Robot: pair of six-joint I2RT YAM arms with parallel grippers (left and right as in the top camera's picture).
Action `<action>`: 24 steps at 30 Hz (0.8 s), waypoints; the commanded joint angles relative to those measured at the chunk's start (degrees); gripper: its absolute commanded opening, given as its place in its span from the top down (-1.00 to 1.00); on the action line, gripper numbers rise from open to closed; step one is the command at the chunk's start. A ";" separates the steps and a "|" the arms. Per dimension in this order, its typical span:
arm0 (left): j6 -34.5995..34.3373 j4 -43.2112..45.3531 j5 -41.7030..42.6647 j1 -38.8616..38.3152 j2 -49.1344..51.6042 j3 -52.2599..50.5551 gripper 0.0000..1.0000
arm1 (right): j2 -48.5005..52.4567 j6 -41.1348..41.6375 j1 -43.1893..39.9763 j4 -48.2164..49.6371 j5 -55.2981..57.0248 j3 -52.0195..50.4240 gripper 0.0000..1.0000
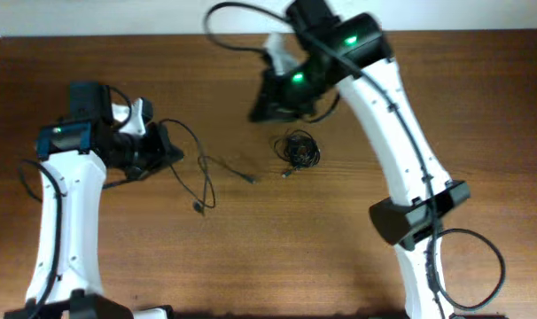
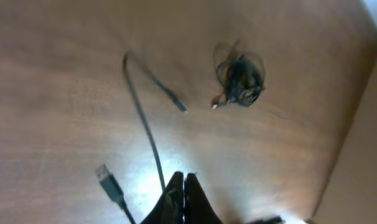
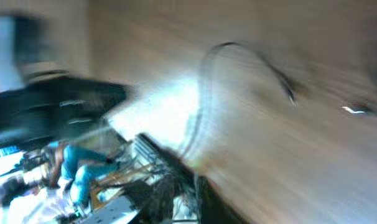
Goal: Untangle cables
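A small dark tangle of cables [image 1: 297, 149] lies at the table's middle; it also shows in the left wrist view [image 2: 241, 78]. One loose black cable [image 1: 202, 168] trails from my left gripper [image 1: 167, 146], with a plug end [image 1: 198, 208] and a thin tip [image 1: 251, 180]. In the left wrist view my left gripper [image 2: 183, 182] is shut with that cable [image 2: 142, 118] running into its jaws, and the USB plug [image 2: 106, 175] lies beside it. My right gripper [image 1: 267, 106] hovers above and left of the tangle. The right wrist view is blurred; the jaws [image 3: 191, 199] show a small gap and hold nothing.
Brown wooden table [image 1: 481, 106]. A thick black robot cable [image 1: 242, 18] arcs at the back by the right arm. The table's right edge shows in the left wrist view [image 2: 356, 124]. Room clutter beyond the table's edge shows in the right wrist view [image 3: 70, 168].
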 commanded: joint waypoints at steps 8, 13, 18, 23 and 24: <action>-6.99 -0.39 -25.49 0.20 -10.69 13.94 1.00 | -0.48 -8.68 5.14 -0.87 10.64 -0.35 -0.98; -7.74 1.16 -30.36 0.28 -7.19 13.94 1.00 | -0.50 -14.80 8.87 -0.87 4.50 -0.31 -0.97; -7.26 1.14 -19.30 0.72 -3.39 13.94 1.00 | -1.70 -23.50 8.37 2.69 -11.67 -0.28 -0.97; -7.32 1.16 -5.70 0.50 -3.34 13.94 1.00 | -1.68 -24.63 9.05 6.34 -12.17 -0.28 -0.97; -7.34 1.20 -5.75 0.35 -3.32 13.94 1.00 | -1.68 -24.57 9.94 7.58 -12.15 -0.28 -0.97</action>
